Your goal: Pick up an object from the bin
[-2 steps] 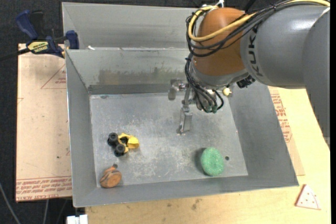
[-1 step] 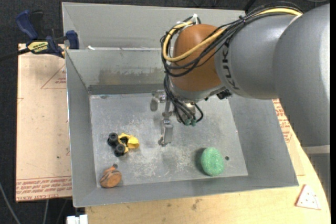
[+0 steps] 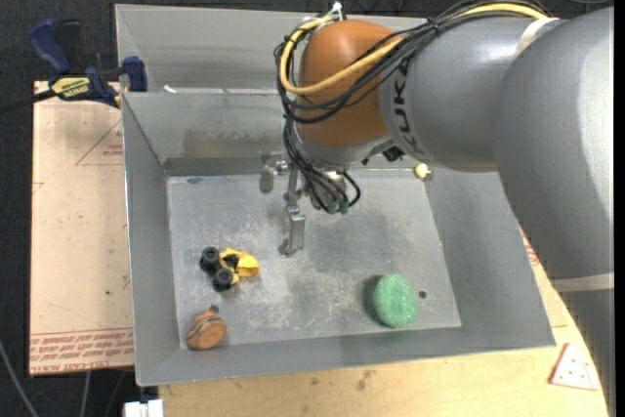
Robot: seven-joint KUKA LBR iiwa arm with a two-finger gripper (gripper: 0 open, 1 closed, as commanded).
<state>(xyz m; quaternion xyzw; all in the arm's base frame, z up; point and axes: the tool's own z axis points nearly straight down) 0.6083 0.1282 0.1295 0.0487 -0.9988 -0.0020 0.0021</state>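
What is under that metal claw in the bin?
Under the gripper lies bare bin floor. The yellow toy with black wheels lies apart, toward the view's left. The arm covers part of the floor behind the gripper.

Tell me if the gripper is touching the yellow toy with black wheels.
Apart. The camera view shows bare bin floor between the gripper and the yellow toy.

Dark lettering (image 3: 398, 108) from the KUKA brand name, partly hidden by cables (image 3: 459, 15), runs down the grey arm (image 3: 488, 103) beside its orange cover (image 3: 337, 63).
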